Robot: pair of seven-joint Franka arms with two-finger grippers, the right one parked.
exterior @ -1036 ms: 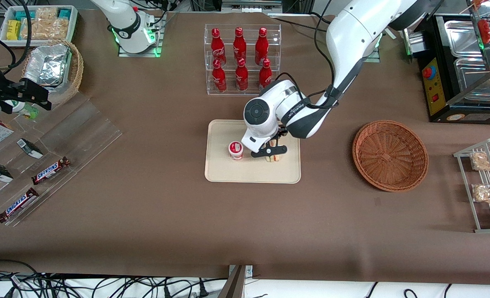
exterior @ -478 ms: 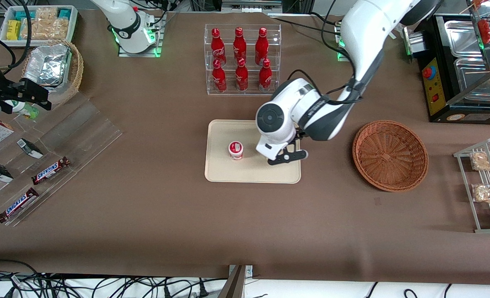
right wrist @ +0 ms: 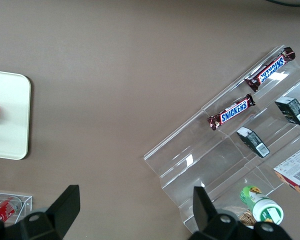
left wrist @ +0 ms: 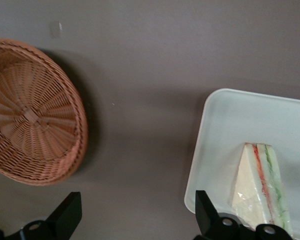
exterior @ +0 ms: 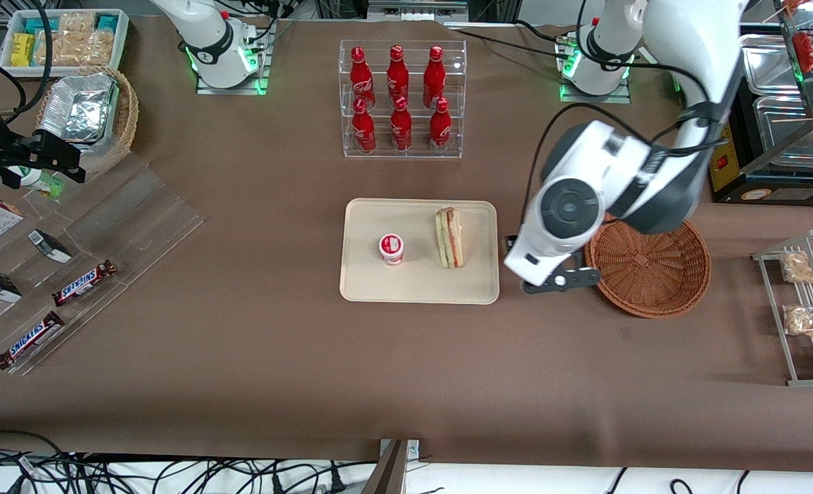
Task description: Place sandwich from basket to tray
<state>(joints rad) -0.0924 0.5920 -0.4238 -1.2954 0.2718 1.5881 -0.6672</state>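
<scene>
Lying on its side, the sandwich (exterior: 449,238) sits on the tray (exterior: 365,285) just beside a small red-and-white cup (exterior: 391,248). Basket (exterior: 647,257) looks empty. My gripper (exterior: 558,280) hangs above bare table between tray and basket, fingers spread, holding nothing. Placement looks done; I'd judge only retreat remains, nothing to grasp.

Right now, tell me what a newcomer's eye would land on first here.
The sandwich lies on the tray beside a red-and-white cup. The open, empty hand hangs above the table between tray and empty basket. Red bottles stand in a clear rack, farther from the camera than the tray.
</scene>
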